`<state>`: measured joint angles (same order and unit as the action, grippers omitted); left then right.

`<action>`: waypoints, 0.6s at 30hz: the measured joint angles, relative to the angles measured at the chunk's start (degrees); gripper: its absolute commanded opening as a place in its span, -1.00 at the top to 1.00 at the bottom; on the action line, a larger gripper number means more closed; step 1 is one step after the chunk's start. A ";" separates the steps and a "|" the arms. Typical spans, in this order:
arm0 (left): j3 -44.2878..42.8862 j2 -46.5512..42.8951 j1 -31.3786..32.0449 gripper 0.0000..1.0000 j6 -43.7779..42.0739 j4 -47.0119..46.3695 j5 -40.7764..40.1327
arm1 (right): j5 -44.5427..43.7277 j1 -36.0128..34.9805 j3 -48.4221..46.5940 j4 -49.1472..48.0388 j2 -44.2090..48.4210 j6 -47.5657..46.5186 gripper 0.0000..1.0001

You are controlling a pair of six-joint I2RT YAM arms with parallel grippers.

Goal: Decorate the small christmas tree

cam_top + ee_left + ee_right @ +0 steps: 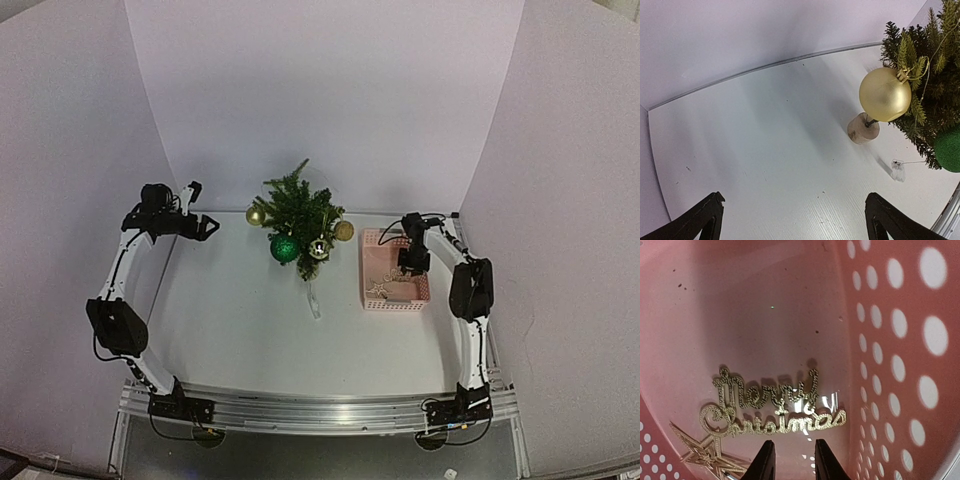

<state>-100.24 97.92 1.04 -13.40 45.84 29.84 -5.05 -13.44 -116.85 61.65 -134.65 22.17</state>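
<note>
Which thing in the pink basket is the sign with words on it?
Find the pink basket right of the small christmas tree. On its floor lies a flat gold glitter sign, beside a gold star. Only the sign spells out Merry Christmas in curly script.

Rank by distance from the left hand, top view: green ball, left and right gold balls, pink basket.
1. Gold ball left of the small christmas tree.
2. Glittery green ball, tree's front.
3. Gold ball, tree's right.
4. Pink perforated basket, far right.
</note>
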 measured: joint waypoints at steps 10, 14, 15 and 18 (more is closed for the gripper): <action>0.25 0.88 -0.02 -0.98 0.37 -3.28 -0.03 | 4.44 -0.82 -4.39 0.14 -2.19 -1.39 0.48; 0.25 2.29 -0.02 -0.98 0.49 -3.98 -0.03 | 5.47 -2.31 -6.45 -0.05 -2.76 -1.74 0.53; 0.25 2.59 -0.02 -0.98 0.52 -3.98 -0.03 | 5.66 -2.79 -6.82 -0.13 -2.83 -1.81 0.53; 0.25 3.19 -0.03 -0.98 0.85 -4.00 -0.03 | 6.40 -4.24 -7.30 -0.33 -3.03 -2.07 0.56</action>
<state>-99.98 101.11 1.01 -12.55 41.85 29.80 1.35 -17.68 -124.14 61.32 -137.68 20.10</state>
